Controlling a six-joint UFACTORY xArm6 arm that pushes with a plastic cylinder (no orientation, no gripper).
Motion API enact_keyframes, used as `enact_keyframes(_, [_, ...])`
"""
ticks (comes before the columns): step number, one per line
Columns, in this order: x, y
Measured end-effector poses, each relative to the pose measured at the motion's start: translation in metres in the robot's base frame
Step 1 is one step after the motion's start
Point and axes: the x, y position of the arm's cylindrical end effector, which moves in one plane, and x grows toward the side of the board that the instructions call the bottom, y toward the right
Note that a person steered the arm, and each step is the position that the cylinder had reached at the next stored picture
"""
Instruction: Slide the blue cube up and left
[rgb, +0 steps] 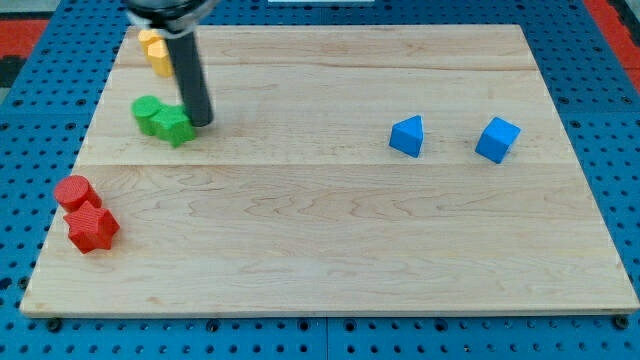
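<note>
The blue cube (497, 139) sits on the wooden board (330, 240) at the view's right, a little above mid-height. A second blue block (407, 136), wedge-like, lies just to its left. My tip (201, 122) is far off at the view's upper left, touching the right side of a green block (174, 126). The dark rod rises from there to the view's top edge.
A second green block (149, 112) sits just left of the first. A yellow block (156, 52) lies near the board's top left corner, partly behind the rod. A red cylinder (74, 192) and a red block (92, 229) lie at the left edge.
</note>
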Motion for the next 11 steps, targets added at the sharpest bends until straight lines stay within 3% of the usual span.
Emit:
enact_keyframes(4, [-0.036, -0.013])
enact_keyframes(6, [-0.013, 0.022])
enact_keyframes(11, [-0.029, 0.022])
